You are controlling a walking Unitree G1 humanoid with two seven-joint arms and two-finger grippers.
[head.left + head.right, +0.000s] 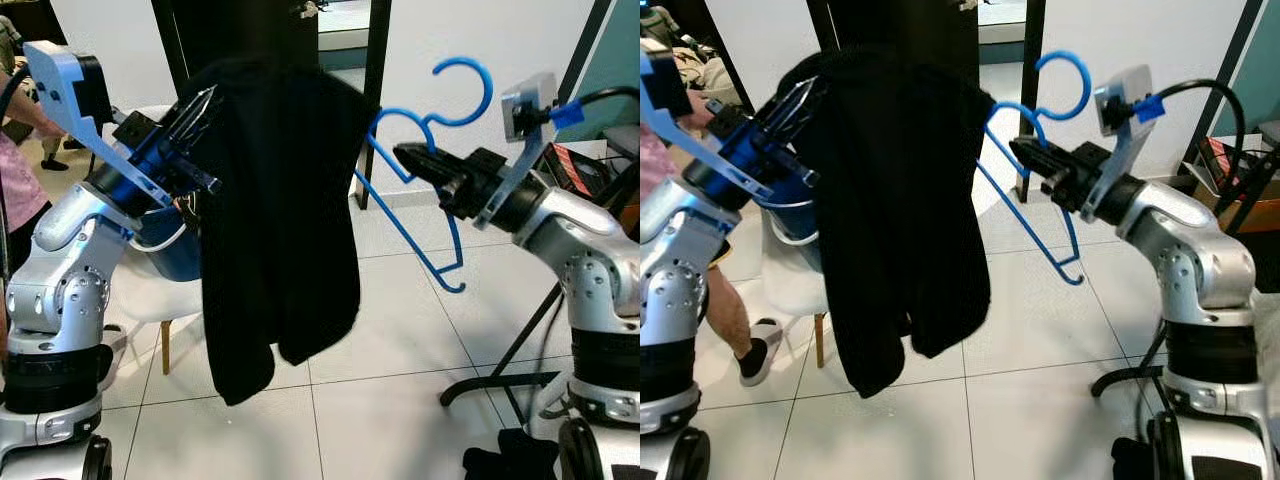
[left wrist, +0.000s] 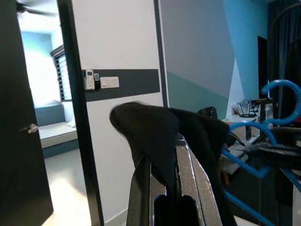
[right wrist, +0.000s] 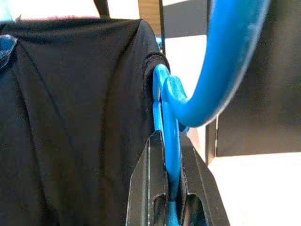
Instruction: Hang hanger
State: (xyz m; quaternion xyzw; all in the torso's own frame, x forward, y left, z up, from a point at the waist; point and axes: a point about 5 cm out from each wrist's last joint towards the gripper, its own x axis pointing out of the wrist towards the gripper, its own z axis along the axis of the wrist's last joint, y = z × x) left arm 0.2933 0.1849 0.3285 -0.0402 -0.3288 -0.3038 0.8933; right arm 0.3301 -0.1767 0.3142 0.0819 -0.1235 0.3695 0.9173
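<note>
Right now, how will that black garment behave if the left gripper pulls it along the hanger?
Probably floppy: the black garment drapes in loose folds from the left gripper. Likely light, since it hangs pinched by the left gripper. It may bunch or slip rather than slide evenly.

white tiled floor point(image 1: 400, 330), white walls point(image 1: 450, 40)

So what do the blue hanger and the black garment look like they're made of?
The blue hanger looks like smooth moulded plastic: uniform colour, a soft sheen, rounded bars. The black garment looks like soft matte fabric, hanging in limp folds. Its exact fibre can't be told.
</note>
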